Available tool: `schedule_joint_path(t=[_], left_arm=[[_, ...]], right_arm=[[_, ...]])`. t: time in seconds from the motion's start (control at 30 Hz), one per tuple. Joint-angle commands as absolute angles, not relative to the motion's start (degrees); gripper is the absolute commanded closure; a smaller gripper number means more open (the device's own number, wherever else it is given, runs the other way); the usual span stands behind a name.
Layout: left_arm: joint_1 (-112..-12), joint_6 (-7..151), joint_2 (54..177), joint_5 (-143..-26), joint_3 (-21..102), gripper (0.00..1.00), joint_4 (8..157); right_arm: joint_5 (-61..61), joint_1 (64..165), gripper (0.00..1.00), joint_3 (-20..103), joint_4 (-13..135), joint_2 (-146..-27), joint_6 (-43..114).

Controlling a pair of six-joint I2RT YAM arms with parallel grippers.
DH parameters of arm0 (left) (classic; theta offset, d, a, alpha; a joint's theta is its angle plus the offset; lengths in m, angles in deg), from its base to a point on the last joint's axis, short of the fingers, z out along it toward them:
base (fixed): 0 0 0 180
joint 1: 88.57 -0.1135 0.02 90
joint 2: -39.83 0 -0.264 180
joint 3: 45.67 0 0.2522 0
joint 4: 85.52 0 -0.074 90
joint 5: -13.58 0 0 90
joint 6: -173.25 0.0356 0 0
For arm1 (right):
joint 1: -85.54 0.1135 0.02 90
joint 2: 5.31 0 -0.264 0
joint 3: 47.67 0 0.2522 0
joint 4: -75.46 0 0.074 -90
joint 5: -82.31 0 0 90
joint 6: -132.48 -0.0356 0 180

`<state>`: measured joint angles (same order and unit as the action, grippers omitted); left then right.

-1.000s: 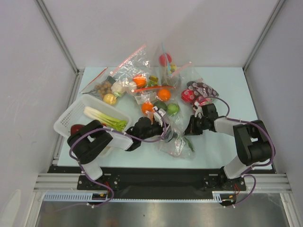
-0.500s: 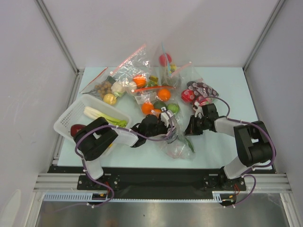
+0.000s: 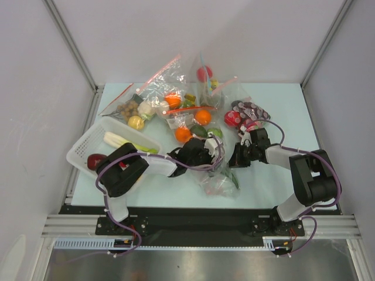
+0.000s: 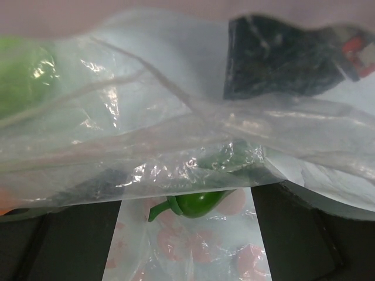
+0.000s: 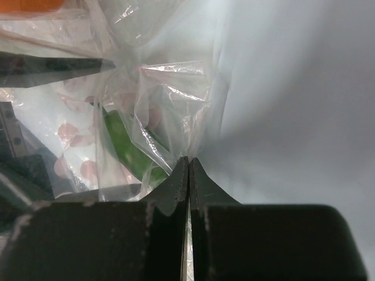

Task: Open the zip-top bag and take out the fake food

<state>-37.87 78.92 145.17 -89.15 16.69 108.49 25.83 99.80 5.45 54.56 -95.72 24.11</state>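
Left gripper spread wide, zip-top bag plastic draped over it at table centre. Right gripper clenched on the bag's 3 o'clock edge, green pepper inside. Other bags crowded 12 o'clock, basket at 9.

Clear, crinkly zip-top bag crumpled on its side at lower centre of the top view, green pepper visible through its plastic, white-and-green leek and dark red apple at left centre, orange and green pieces just above the bag.
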Motion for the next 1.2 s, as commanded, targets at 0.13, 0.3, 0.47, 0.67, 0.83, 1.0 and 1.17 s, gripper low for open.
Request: schedule_joint_path(t=[0.13, 0.3, 0.47, 0.67, 0.83, 1.0, 1.17], left_arm=[[-37.15, 83.08, 144.25, -90.74, 18.37, 0.09, 101.11], [-36.46, 85.18, 143.63, -91.01, 17.57, 0.11, 99.09], [-34.96, 86.86, 145.39, -87.58, 19.06, 0.29, 95.66], [-34.34, 87.91, 144.78, -87.84, 18.98, 0.72, 93.73], [-34.25, 88.27, 142.05, -89.07, 17.05, 0.88, 93.81], [-34.08, 87.30, 137.31, -91.00, 14.32, 1.00, 94.25], [-33.73, 86.68, 133.27, -93.20, 13.09, 1.00, 91.62]], right_arm=[[27.82, 100.04, 1.00, 6.79, 55.55, -95.22, 24.37], [28.17, 99.95, 1.00, 6.79, 56.42, -95.92, 24.02], [28.09, 99.86, 1.00, 7.05, 56.08, -95.84, 24.11], [26.07, 98.29, 1.00, 6.52, 55.64, -94.17, 24.20], [25.71, 95.03, 1.00, 7.13, 55.55, -93.11, 24.29], [24.48, 93.80, 1.00, 8.54, 55.02, -92.76, 24.38], [23.34, 92.66, 1.00, 9.33, 54.93, -93.28, 24.20]])
